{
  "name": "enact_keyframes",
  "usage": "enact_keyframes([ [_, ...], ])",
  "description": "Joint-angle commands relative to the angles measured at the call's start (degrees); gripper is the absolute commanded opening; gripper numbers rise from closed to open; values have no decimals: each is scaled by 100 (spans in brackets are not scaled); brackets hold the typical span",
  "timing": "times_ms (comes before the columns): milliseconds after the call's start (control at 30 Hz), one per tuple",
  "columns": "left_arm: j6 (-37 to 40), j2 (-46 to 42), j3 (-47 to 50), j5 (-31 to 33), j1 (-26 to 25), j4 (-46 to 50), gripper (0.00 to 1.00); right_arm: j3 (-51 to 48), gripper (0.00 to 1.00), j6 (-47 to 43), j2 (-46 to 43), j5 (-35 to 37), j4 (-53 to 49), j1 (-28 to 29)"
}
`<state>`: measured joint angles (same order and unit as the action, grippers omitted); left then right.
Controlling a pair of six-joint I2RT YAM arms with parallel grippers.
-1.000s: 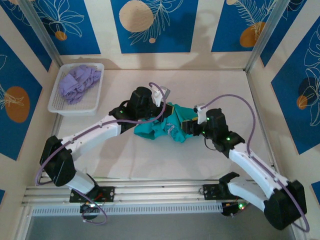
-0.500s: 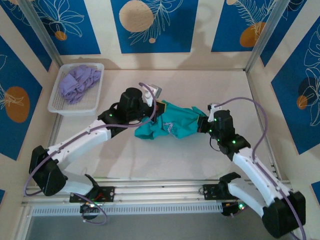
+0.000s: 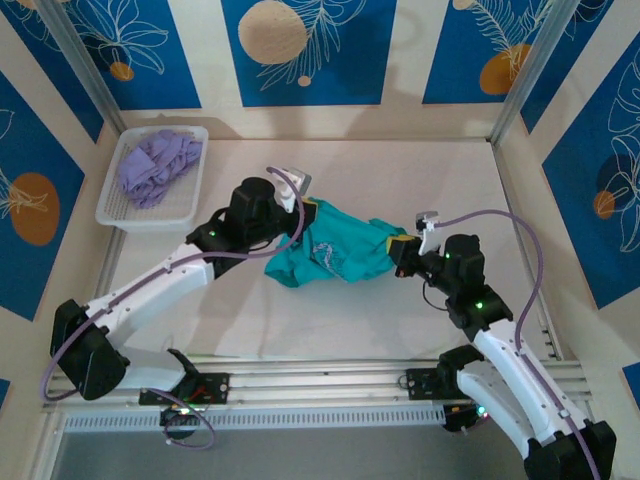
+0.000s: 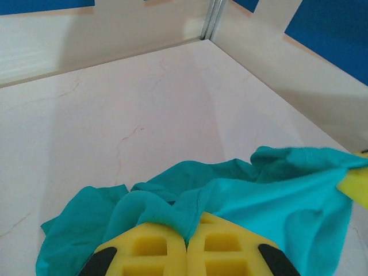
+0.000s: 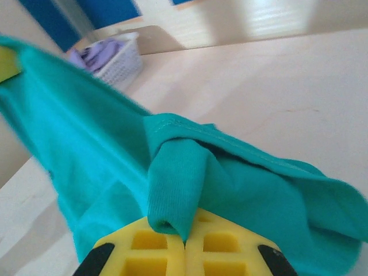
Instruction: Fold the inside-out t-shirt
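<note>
**Teal shirt pulled taut between both arms on a pale tabletop**

Cream, faintly veined tabletop (image 3: 400, 170) fills the cell, walled by blue panels (image 3: 300, 50) printed with white leaves and orange discs. At the far left corner sits a white perforated plastic basket (image 3: 190, 205), and a crumpled lavender garment (image 3: 155, 165) lies inside it.

Near the middle of the table, the teal t-shirt (image 3: 340, 250) hangs as a soft, wrinkled band of cotton knit, with a patch of white print (image 3: 322, 252) showing on top. Its lower folds rest on the surface.

The left gripper (image 3: 305, 213) pinches the shirt's left end. In the left wrist view its yellow waffle-patterned pads meet with a fold of cloth caught between them. The right gripper (image 3: 398, 250) clamps the right end, and the right wrist view shows a rolled, ribbed hem nipped between its closed yellow pads. A stitched seam runs just above that hem.

A second ago the two grippers were closer together and the shirt was a shorter, wrinkled band. Now the right gripper is farther to the right, and the fabric spans a longer, flatter stretch between them.
</note>
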<state>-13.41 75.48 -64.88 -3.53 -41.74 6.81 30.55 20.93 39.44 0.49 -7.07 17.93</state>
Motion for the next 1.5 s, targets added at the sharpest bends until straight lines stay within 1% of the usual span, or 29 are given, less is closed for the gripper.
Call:
enact_keyframes([
  [0,-135,-155,56,-499,4,-459,0,441,9,425,305,1969,-1248,-99],
  [33,-206,-74,57,-675,-63,-575,0,471,15,405,312,2119,-1344,-91],
  [67,-231,42,34,-766,-150,-622,0,445,19,374,241,2075,-1292,-76],
  [133,-222,417,-142,-863,-369,-596,0,250,31,257,-92,1759,-901,-14],
  [167,-228,619,-231,-888,-455,-593,0,177,35,240,-235,1681,-748,8],
  [233,-295,1081,-432,-1006,-608,-677,0,93,38,191,-426,1683,-612,43],
  [300,-330,1521,-674,-1263,-728,-655,7,116,39,118,-451,1788,-675,42],
  [367,-287,1872,-953,-1611,-824,-441,18,194,40,71,-413,1821,-790,40],
  [433,-164,2041,-1096,-1998,-866,-169,33,240,41,47,-402,1753,-807,37],
  [467,-78,2023,-1082,-2026,-857,-39,39,245,41,41,-406,1679,-783,40],
  [533,185,1789,-830,-1747,-825,199,50,221,44,-10,-381,1329,-673,44],
  [567,235,1632,-644,-1519,-771,237,52,193,45,4,-340,1159,-612,53],
  [633,172,1225,-52,-1106,-548,198,57,88,48,109,-177,598,-405,104],
  [700,43,948,438,-725,-288,241,61,-29,51,319,64,419,-270,299],
  [767,187,829,737,-490,-174,353,63,-146,53,423,310,582,-150,666],
  [833,513,874,840,-491,-227,498,66,-232,56,502,561,992,-76,1126],
  [900,801,960,925,-478,-372,520,67,-238,60,608,783,1350,-142,1478],
  [1000,1258,1207,940,-120,-637,540,69,-259,64,838,1031,1791,-270,1800],
  [1100,1414,1614,771,140,-713,530,69,-299,65,1048,1300,1896,-149,1862],
  [1167,1479,1873,595,217,-737,442,67,-254,65,1057,1461,1958,-73,1864],
  [1233,1549,2091,393,32,-729,374,63,-152,62,1027,1623,2168,-74,1840],
  [1267,1551,2172,334,-34,-731,287,59,-108,60,1021,1681,2246,-119,1809],
  [1333,1577,2321,145,-121,-731,273,44,-3,55,987,1821,2321,-183,1714],
  [1400,1542,2362,-78,-96,-725,426,26,157,45,921,1947,2379,-365,1589],
  [1467,1457,2224,-203,-211,-681,573,9,308,34,758,1964,2450,-579,1469],
])
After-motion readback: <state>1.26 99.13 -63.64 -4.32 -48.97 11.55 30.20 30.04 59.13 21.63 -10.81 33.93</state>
